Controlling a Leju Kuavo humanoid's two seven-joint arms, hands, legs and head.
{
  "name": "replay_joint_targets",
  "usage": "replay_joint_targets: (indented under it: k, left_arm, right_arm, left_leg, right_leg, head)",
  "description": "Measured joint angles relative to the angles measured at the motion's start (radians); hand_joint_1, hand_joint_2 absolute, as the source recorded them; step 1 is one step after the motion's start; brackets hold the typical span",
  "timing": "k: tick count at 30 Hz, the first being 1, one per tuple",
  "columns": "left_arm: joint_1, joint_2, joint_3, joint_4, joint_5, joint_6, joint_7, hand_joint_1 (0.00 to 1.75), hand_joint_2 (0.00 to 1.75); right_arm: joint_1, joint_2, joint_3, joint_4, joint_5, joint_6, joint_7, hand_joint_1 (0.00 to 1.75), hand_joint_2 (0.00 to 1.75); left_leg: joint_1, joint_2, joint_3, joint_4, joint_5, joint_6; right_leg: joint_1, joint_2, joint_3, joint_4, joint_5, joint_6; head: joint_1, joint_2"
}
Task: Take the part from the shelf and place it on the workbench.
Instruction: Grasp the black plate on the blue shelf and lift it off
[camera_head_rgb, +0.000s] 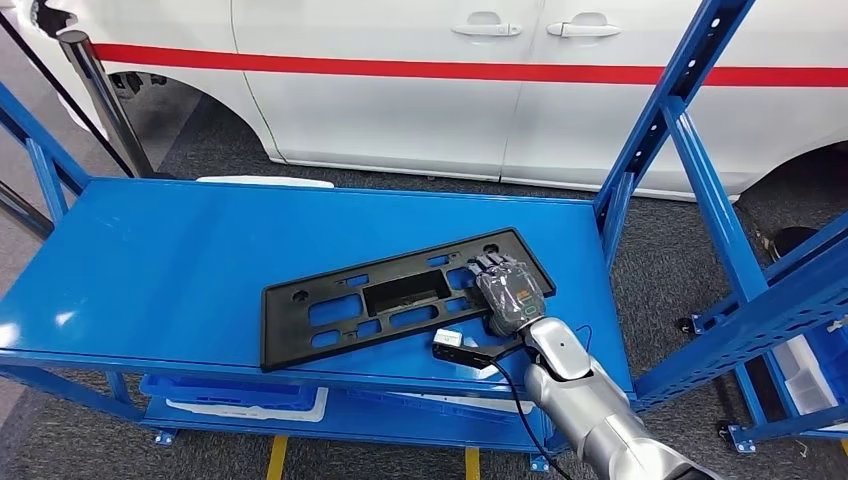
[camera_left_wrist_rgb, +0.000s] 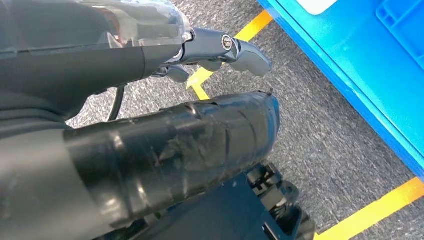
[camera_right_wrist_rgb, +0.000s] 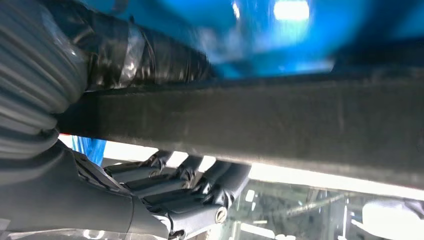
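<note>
- Left hand (camera_left_wrist_rgb: 220, 50): in the left wrist view I see it hanging over grey carpet (camera_left_wrist_rgb: 320, 150) marked with yellow floor tape (camera_left_wrist_rgb: 370, 212), beside a blue edge. Its fingers curl loosely inward and nothing lies between them. I judge this hand idle for the current step.
- Shelf (camera_head_rgb: 150, 260): in the head view the blue steel deck runs across the frame, with blue uprights at the right and a white car (camera_head_rgb: 400, 90) with a red stripe behind it.
- Part (camera_head_rgb: 350, 310): a flat black plastic panel with several cut-outs. It lies on the shelf deck, toward the front right, its long side angled up to the right.
- Right hand (camera_head_rgb: 508, 290): it sits on the right end of the part. In the right wrist view the thumb (camera_right_wrist_rgb: 150, 55) lies along one face of the panel edge (camera_right_wrist_rgb: 280, 125) and the fingers (camera_right_wrist_rgb: 195, 185) wrap the opposite face, so I read the hand as clamped on the part.
- Progress: the reach and the grasp appear done. The part's right end looks raised off the deck, so I judge the lift begun.
- Remaining: finish lifting the part off the shelf, carry it to the workbench, set it down, release. I cannot see a workbench here.
</note>
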Motion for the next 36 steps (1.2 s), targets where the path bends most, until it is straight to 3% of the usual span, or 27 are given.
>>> replay_joint_targets:
  k: [2,5,7,10,11,12,13,14,16,17,20,22,24,26,27,28,29,31,32,33,36]
  left_arm:
    - [-0.001,-0.001,-0.001,0.0,0.0,0.0,0.0,0.0,0.0]
    - [-0.001,-0.001,-0.002,0.0,0.001,0.001,0.0,0.0,0.0]
    - [0.0,0.0,-0.002,0.0,0.002,0.002,0.0,0.0,0.0]
    - [0.003,0.0,-0.002,0.0,0.007,0.003,0.0,0.0,0.0]
    - [0.004,0.0,-0.002,0.0,0.009,0.003,0.0,0.0,0.0]
    - [0.006,0.0,-0.002,0.0,0.01,0.003,0.0,0.0,0.0]
    - [0.007,0.0,-0.002,0.0,0.011,0.004,0.0,0.0,0.0]
    - [0.008,0.0,-0.002,0.0,0.013,0.004,0.0,0.0,0.0]
    - [0.008,0.001,-0.002,0.0,0.017,0.005,-0.001,0.0,0.0]
    - [0.008,0.001,-0.002,0.0,0.02,0.007,-0.001,0.0,0.0]
    - [0.012,0.001,-0.001,0.0,0.031,0.014,-0.002,0.0,0.0]
    - [0.016,0.0,-0.001,0.0,0.039,0.021,-0.004,0.0,0.0]
    - [0.016,0.0,0.0,0.0,0.043,0.024,-0.006,0.0,0.0]
    - [0.016,0.0,0.001,0.0,0.045,0.025,-0.006,0.0,0.0]
    - [0.016,0.0,0.001,0.0,0.046,0.025,-0.006,0.0,0.0]
    - [0.017,0.0,0.002,0.0,0.047,0.025,-0.006,0.0,0.0]
    - [0.017,0.0,0.002,0.0,0.049,0.025,-0.007,0.0,0.0]
    - [0.018,-0.001,0.004,0.0,0.056,0.029,-0.009,0.0,0.0]
    - [0.018,-0.002,0.006,0.0,0.062,0.033,-0.013,0.0,0.0]
    - [0.019,-0.002,0.009,0.0,0.068,0.037,-0.018,0.0,0.0]
    - [0.02,-0.003,0.024,0.0,0.091,0.042,-0.045,0.0,0.0]
  right_arm:
    - [-0.006,0.001,0.0,0.001,-0.001,0.0,-0.002,1.75,1.75]
    - [-0.01,0.002,-0.001,0.001,-0.002,-0.005,-0.006,1.75,1.75]
    - [-0.012,0.001,-0.003,0.0,-0.005,-0.014,-0.007,1.75,1.75]
    - [-0.008,0.001,-0.012,-0.004,-0.012,-0.031,-0.007,1.75,1.75]
    - [-0.005,0.0,-0.016,-0.008,-0.013,-0.037,-0.007,1.75,1.75]
    - [-0.001,0.0,-0.019,-0.012,-0.014,-0.043,-0.006,1.75,1.75]
    - [0.003,0.0,-0.022,-0.017,-0.014,-0.05,-0.004,1.75,1.75]
    - [0.007,-0.001,-0.024,-0.026,-0.012,-0.057,0.0,1.75,1.75]
    - [0.021,-0.003,-0.032,-0.053,0.001,-0.073,0.017,1.75,1.75]
    - [0.032,-0.005,-0.037,-0.076,0.016,-0.082,0.031,1.75,1.75]
    - [0.083,-0.006,-0.058,-0.193,0.102,-0.103,0.083,1.75,1.75]
    - [0.129,-0.005,-0.069,-0.305,0.165,-0.108,0.113,1.75,1.75]
    - [0.167,-0.003,-0.075,-0.407,0.199,-0.113,0.134,1.75,1.75]
    - [0.195,-0.001,-0.079,-0.481,0.208,-0.117,0.144,1.75,1.75]
    - [0.206,0.0,-0.082,-0.509,0.21,-0.118,0.146,1.75,1.75]
    - [0.217,0.0,-0.085,-0.533,0.214,-0.118,0.146,1.75,1.75]
    - [0.226,0.0,-0.089,-0.555,0.222,-0.118,0.144,1.75,1.75]
    - [0.247,0.004,-0.098,-0.611,0.262,-0.118,0.139,1.75,1.75]
    - [0.263,0.009,-0.103,-0.649,0.29,-0.118,0.138,1.75,1.75]
    - [0.282,0.017,-0.105,-0.691,0.322,-0.118,0.142,1.75,1.75]
    - [0.352,0.041,-0.098,-0.816,0.413,-0.119,0.179,1.75,1.75]
  left_leg:
    - [-0.004,-0.001,-0.004,0.013,-0.009,-0.009]
    - [-0.005,-0.002,-0.007,0.017,-0.014,-0.023]
    - [-0.002,-0.003,-0.015,0.039,-0.033,-0.033]
    - [0.004,-0.003,-0.088,0.205,-0.121,-0.046]
    - [0.006,-0.003,-0.117,0.265,-0.142,-0.05]
    - [0.008,-0.003,-0.133,0.297,-0.145,-0.052]
    - [0.01,-0.003,-0.133,0.292,-0.128,-0.054]
    - [0.012,-0.002,-0.114,0.245,-0.094,-0.054]
    - [0.014,-0.003,-0.053,0.107,-0.027,-0.053]
    - [0.013,-0.003,-0.031,0.057,-0.01,-0.05]
    - [0.008,-0.006,-0.023,0.021,-0.007,-0.034]
    - [0.009,-0.006,-0.02,0.011,0.0,-0.019]
    - [0.01,-0.005,-0.015,0.003,0.004,-0.006]
    - [0.007,-0.006,-0.015,0.004,0.002,0.0]
    - [0.005,-0.007,-0.015,0.005,0.001,0.002]
    - [0.004,-0.008,-0.014,0.007,-0.001,0.003]
    - [0.004,-0.01,-0.014,0.01,-0.003,0.003]
    - [0.002,-0.013,-0.013,0.018,-0.011,-0.001]
    - [0.0,-0.014,-0.015,0.024,-0.016,-0.005]
    - [-0.002,-0.014,-0.017,0.027,-0.019,-0.01]
    - [-0.003,-0.013,-0.018,0.028,-0.025,-0.024]
  right_leg:
    - [0.002,0.0,0.048,-0.101,0.031,-0.006]
    - [0.006,0.0,0.058,-0.124,0.028,-0.019]
    - [0.003,-0.002,0.062,-0.13,0.032,-0.031]
    - [0.001,-0.004,0.063,-0.134,0.034,-0.041]
    - [0.001,-0.004,0.063,-0.134,0.034,-0.041]
    - [0.001,-0.003,0.063,-0.134,0.034,-0.041]
    - [0.0,-0.003,0.064,-0.134,0.033,-0.041]
    - [0.0,-0.002,0.065,-0.134,0.033,-0.04]
    - [0.0,0.0,0.065,-0.132,0.031,-0.035]
    - [0.002,0.0,0.063,-0.13,0.031,-0.031]
    - [0.003,0.0,0.056,-0.132,0.036,-0.014]
    - [0.001,-0.001,0.051,-0.12,0.023,-0.005]
    - [-0.001,-0.001,0.011,-0.035,-0.029,-0.001]
    - [0.0,-0.001,-0.053,0.098,-0.084,0.002]
    - [0.0,-0.001,-0.074,0.139,-0.09,0.002]
    - [0.0,-0.001,-0.08,0.145,-0.079,0.001]
    - [0.001,-0.001,-0.065,0.111,-0.05,-0.001]
    - [0.003,-0.001,-0.007,-0.015,0.014,-0.009]
    - [0.005,0.0,0.018,-0.068,0.031,-0.013]
    - [0.007,0.0,0.031,-0.1,0.036,-0.015]
    - [0.007,0.001,0.038,-0.118,0.031,-0.024]
  head:
    - [0.0,0.0]
    - [-0.002,0.0]
    - [-0.002,0.0]
    - [-0.002,0.0]
    - [-0.002,0.0]
    - [-0.002,0.0]
    - [-0.002,0.0]
    - [-0.002,0.0]
    - [-0.002,0.0]
    - [-0.002,0.0]
    - [-0.001,0.0]
    - [-0.001,0.0]
    - [-0.001,0.0]
    - [0.0,0.0]
    - [0.0,0.0]
    - [0.0,0.0]
    - [0.0,0.0]
    - [0.0,0.0]
    - [0.0,0.0]
    - [-0.001,0.0]
    - [-0.002,0.0]
